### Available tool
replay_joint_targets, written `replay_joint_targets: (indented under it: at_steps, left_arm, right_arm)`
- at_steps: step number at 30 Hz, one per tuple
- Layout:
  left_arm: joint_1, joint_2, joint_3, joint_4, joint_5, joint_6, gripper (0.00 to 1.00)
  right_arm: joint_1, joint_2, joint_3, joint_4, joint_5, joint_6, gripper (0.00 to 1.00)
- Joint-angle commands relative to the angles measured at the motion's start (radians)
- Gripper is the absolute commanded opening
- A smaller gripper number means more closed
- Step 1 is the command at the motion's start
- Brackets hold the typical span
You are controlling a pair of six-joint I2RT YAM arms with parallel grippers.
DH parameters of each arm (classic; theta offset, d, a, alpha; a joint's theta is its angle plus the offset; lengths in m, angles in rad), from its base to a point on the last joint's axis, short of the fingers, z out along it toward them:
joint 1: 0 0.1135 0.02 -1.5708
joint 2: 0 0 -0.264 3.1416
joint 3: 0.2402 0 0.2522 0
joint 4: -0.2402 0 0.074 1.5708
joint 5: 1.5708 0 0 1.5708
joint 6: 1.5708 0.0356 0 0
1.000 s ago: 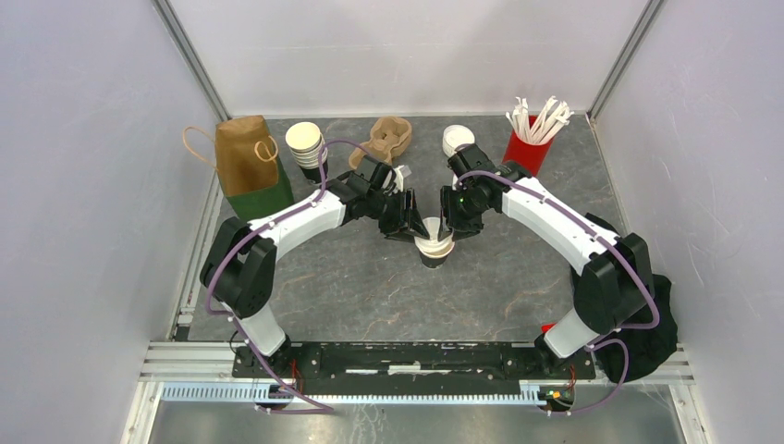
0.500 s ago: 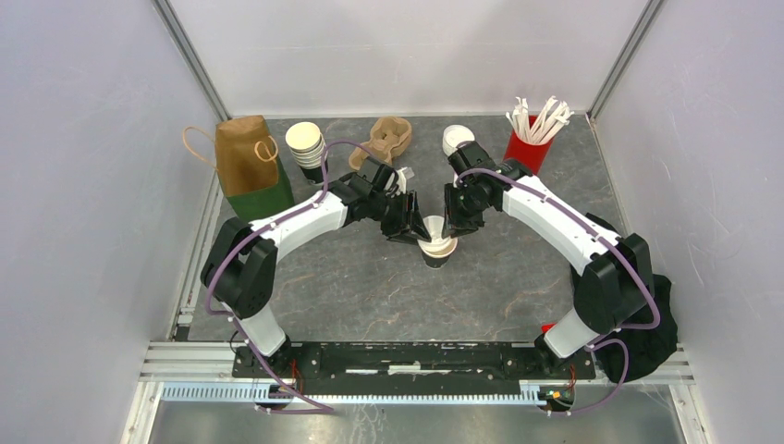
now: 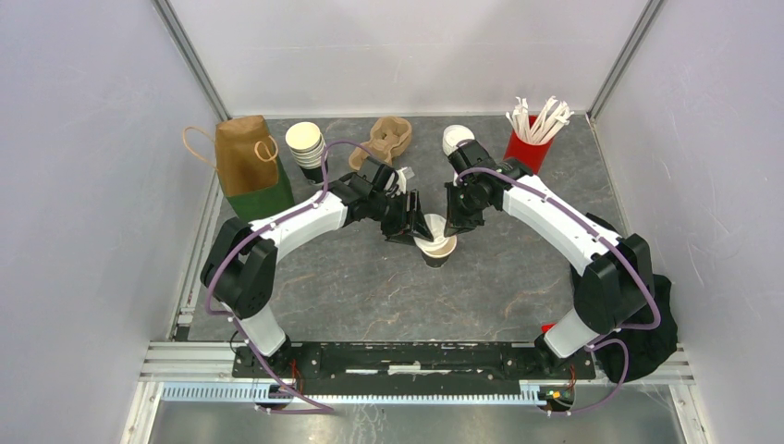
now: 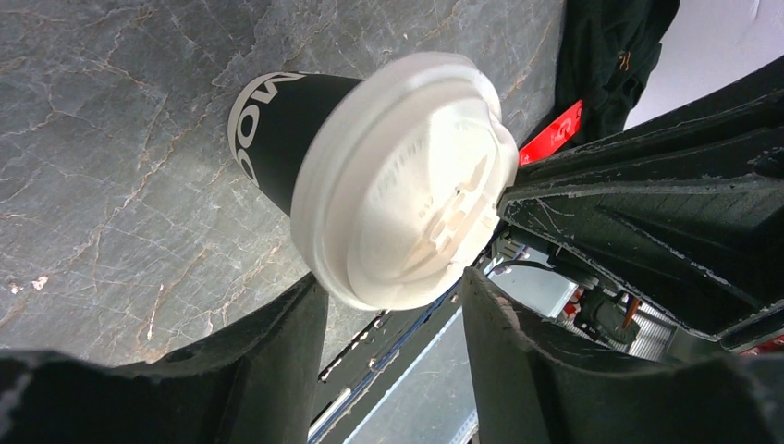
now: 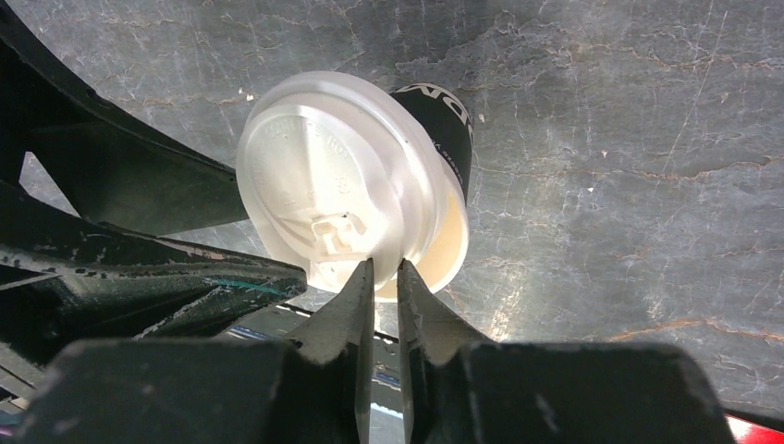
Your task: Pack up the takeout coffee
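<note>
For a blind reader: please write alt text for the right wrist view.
A white plastic lid sits askew on a black paper cup on a grey stone-patterned table; the right gripper's fingers, almost together, reach its near edge.

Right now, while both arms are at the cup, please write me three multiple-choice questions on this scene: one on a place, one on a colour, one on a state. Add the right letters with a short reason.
1. Where does the coffee cup stand?
A) at the far left corner
B) mid-table, between the left gripper and the right gripper
C) at the near right edge

2. What colour is the straw holder?
A) red
B) blue
C) yellow

3. How does the white lid sit?
A) flat on the table
B) pressed down evenly all round
C) askew on the cup, with the cream rim uncovered at one side

Answers:
1 B, the top view shows the cup at the centre with dark fingers on either side.
2 A, the holder at the far right is plainly red.
3 C, the right wrist view shows a cream crescent beside the lid's edge.
</note>
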Motion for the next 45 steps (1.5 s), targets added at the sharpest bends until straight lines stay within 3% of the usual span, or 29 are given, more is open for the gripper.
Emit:
replay_joint_targets:
  at_steps: [1, 8, 13, 16, 21, 29, 36, 39, 45]
  left_arm:
    - [-0.006, -0.042, 0.019, 0.032, 0.003, 0.038, 0.64]
    - [0.003, -0.047, 0.023, 0.026, -0.033, 0.036, 0.73]
    - [0.006, -0.027, 0.031, 0.025, -0.023, 0.042, 0.58]
    - [0.006, -0.024, 0.03, 0.026, -0.016, 0.047, 0.53]
    - [0.004, -0.023, 0.027, 0.024, 0.003, 0.058, 0.48]
    - [0.004, -0.025, 0.022, 0.016, 0.015, 0.066, 0.46]
    - [0.004, -0.014, 0.024, 0.016, 0.012, 0.066, 0.47]
    - [0.005, -0.012, 0.024, 0.016, 0.014, 0.066, 0.47]
    - [0.005, -0.013, 0.028, 0.012, 0.012, 0.069, 0.47]
  right_arm:
    - [0.004, -0.034, 0.011, 0.0, 0.015, 0.002, 0.13]
    - [0.002, -0.033, -0.008, 0.006, 0.005, -0.006, 0.11]
    - [0.003, -0.041, 0.017, 0.005, 0.014, -0.013, 0.13]
    - [0.004, -0.049, 0.037, -0.005, 0.026, -0.025, 0.18]
    - [0.003, -0.033, 0.053, -0.009, 0.057, -0.051, 0.4]
    - [0.002, 0.01, 0.048, 0.015, 0.061, -0.064, 0.47]
    - [0.002, 0.019, 0.026, 0.051, 0.06, -0.071, 0.43]
    - [0.003, 0.015, 0.018, 0.056, 0.068, -0.067, 0.29]
    - [0.0, 0.017, 0.005, 0.054, 0.078, -0.073, 0.32]
